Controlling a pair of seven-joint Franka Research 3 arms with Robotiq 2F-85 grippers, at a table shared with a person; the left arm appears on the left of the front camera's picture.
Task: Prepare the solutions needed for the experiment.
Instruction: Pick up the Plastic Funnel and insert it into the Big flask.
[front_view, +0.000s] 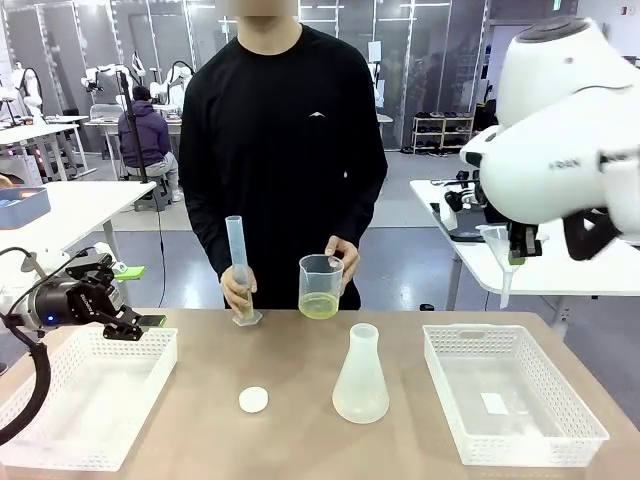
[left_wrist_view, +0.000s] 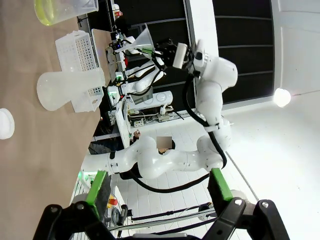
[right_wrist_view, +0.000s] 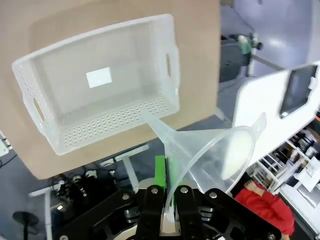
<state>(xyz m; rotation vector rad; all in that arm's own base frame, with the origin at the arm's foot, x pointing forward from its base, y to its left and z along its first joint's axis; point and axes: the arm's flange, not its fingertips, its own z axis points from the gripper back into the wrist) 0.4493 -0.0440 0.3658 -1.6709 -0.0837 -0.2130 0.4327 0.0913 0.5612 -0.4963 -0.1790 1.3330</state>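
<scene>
Funnel (right_wrist_view: 210, 155) rim partly hidden inside pinching right jaws; left jaws spread wide.

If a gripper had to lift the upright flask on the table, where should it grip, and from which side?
Likely the narrow neck of the flask, coming from above. It stands upright with open space around it, and its cone-shaped body flares wide toward the base.

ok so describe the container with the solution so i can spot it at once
At the far edge of the brown table the person holds two vessels. The solution sits in the clear beaker, to the robot's right. It is short and wide with pale yellow-green liquid at the bottom, unlike the tall thin cylinder beside it or the frosted flask nearer.
</scene>
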